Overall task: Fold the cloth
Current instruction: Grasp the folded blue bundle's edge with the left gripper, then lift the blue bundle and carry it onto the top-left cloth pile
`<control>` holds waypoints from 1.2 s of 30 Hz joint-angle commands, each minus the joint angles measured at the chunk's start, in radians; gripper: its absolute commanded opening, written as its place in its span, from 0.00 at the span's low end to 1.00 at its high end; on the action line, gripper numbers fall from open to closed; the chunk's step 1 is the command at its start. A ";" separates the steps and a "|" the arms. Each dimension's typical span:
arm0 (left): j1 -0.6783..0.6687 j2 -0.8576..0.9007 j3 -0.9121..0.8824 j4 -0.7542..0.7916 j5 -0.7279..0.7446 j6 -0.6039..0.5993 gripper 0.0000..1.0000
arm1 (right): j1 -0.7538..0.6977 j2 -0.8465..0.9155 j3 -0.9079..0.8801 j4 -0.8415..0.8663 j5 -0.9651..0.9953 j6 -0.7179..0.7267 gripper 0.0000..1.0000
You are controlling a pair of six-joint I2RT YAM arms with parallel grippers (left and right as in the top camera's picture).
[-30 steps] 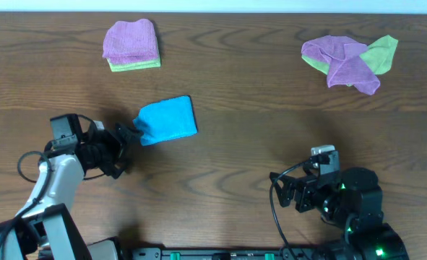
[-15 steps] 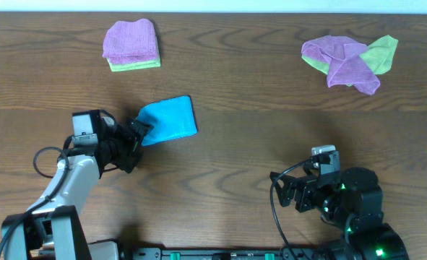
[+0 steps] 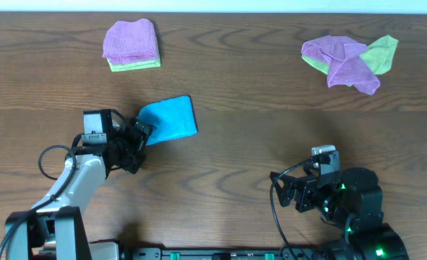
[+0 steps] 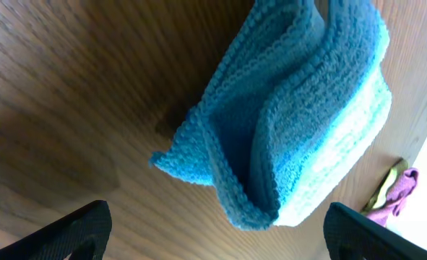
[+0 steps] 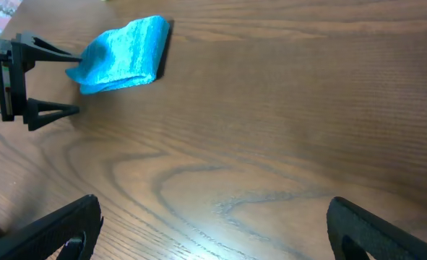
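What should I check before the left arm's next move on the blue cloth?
1. Left gripper open: ok.
2. Blue cloth between its jaws: not ok, it lies just ahead of them.
3. Fold lying flat: not ok, layers gape at the near end.
4. Right gripper open, apart from the cloth: ok.
5. Purple-green stack and loose pile away from the work: ok.

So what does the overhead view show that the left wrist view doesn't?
Only overhead: the folded purple-and-green cloth stack and the right gripper. Only left wrist: the terry layers along the bright sky-blue cloth's folded edge, close up. Both: that cloth on the brown wooden table, the open left gripper at its corner, and part of the crumpled purple-and-green pile.
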 commanded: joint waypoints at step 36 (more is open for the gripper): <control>-0.056 0.379 -0.004 0.599 0.067 0.060 0.06 | -0.006 -0.005 -0.005 0.000 0.004 0.013 0.99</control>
